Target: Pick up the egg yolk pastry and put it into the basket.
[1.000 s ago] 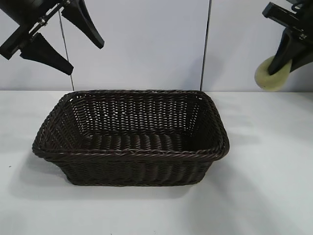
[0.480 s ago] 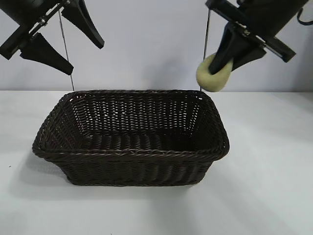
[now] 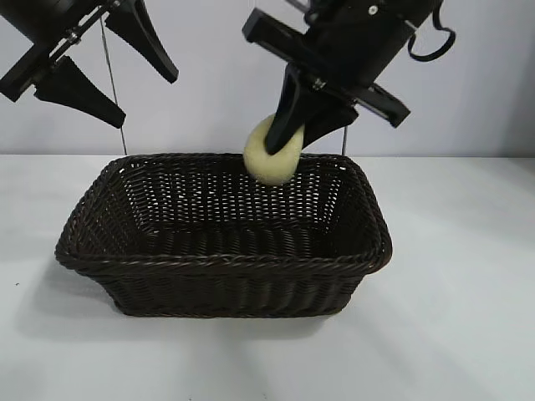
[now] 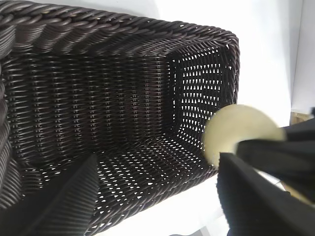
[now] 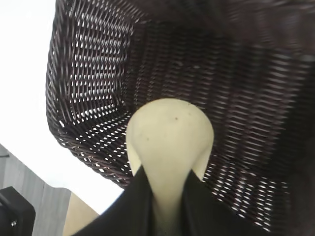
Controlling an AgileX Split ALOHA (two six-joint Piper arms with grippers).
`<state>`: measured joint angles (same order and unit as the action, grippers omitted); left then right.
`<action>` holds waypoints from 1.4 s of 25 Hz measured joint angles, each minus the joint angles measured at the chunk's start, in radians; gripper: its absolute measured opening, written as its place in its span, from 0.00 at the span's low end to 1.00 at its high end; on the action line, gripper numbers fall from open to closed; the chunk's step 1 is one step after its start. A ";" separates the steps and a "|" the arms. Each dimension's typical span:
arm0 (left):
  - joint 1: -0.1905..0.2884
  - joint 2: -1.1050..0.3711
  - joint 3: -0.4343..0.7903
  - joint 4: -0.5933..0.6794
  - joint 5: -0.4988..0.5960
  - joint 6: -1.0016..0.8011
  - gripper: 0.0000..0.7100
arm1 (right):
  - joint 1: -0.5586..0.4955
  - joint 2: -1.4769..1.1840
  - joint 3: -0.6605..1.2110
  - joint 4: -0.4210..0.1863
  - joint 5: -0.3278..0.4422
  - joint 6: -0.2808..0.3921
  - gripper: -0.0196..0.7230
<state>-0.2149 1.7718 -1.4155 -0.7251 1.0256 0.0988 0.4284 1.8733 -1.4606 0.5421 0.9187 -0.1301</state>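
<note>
We see the pastry [image 3: 269, 155] pinched in the jaws of the right gripper [image 3: 288, 138], hanging above the basket [image 3: 224, 263] near its back rim and touching no wicker. The basket sits on the white bench [image 3: 451, 317]. The left gripper [image 3: 117, 79] hangs over the back left corner, its 2 jaws spread and bare.

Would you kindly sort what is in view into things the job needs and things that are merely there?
Needed for the job:
- egg yolk pastry, pinched in the right gripper above the basket
- basket, nothing in it
- right gripper, shut on the pastry

Merely there:
- left gripper, open, holding nothing, raised at the basket's left
- white table
</note>
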 joint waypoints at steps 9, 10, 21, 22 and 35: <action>0.000 0.000 0.000 0.000 0.000 0.000 0.70 | 0.020 0.156 0.000 0.008 -0.109 0.027 0.15; 0.000 0.000 0.000 0.000 0.000 0.000 0.70 | 0.020 0.170 0.000 0.008 -0.111 0.029 0.15; 0.000 0.000 0.000 0.000 0.000 0.000 0.70 | 0.021 0.187 -0.037 0.020 -0.068 0.029 0.54; 0.000 0.000 0.000 0.000 0.000 0.000 0.70 | 0.021 0.187 -0.058 0.020 -0.053 0.029 0.55; 0.000 0.000 0.000 0.000 0.000 0.000 0.70 | 0.020 0.187 -0.351 -0.134 0.177 0.130 0.55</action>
<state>-0.2149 1.7718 -1.4155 -0.7251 1.0256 0.0988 0.4482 2.0606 -1.8120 0.4085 1.0962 0.0000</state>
